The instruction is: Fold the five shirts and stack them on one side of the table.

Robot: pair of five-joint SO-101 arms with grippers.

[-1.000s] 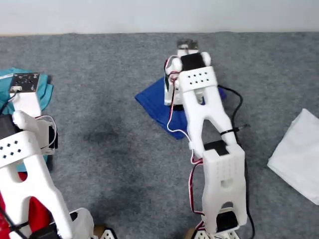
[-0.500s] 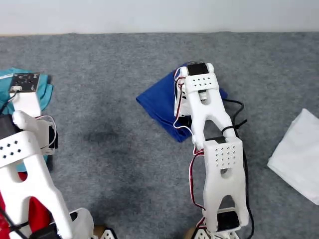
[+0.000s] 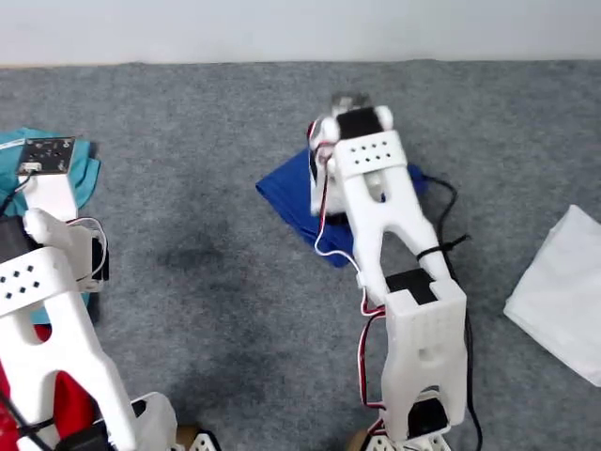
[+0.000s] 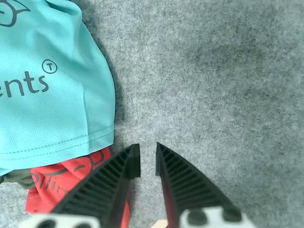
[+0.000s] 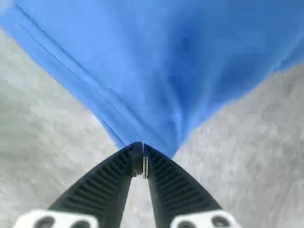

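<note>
Centrally in the high view, the blue shirt (image 3: 286,199) lay flat on the grey carpeted table (image 3: 207,122). It was partly covered by the right arm (image 3: 380,202), which stretched from the near edge out over the fabric.

In the right wrist view, the right gripper (image 5: 143,151) had its jaws pressed together, empty, above a pointed corner of the blue shirt. The cloth fanned out from that corner, with grey table surface on either side.

In the left wrist view, the left gripper (image 4: 146,153) had its jaws parted by a narrow gap with nothing between them. It was poised over bare table just beside the hem of the teal shirt (image 4: 52,85). The edge of the teal shirt overlapped the red shirt (image 4: 71,183), and one jaw stood in front of the red cloth.

From above, the left arm (image 3: 47,310) stood at the left side of the table, over the teal and red shirts. The white shirt (image 3: 563,291) lay flat at the right edge, well apart from the blue one.
</note>
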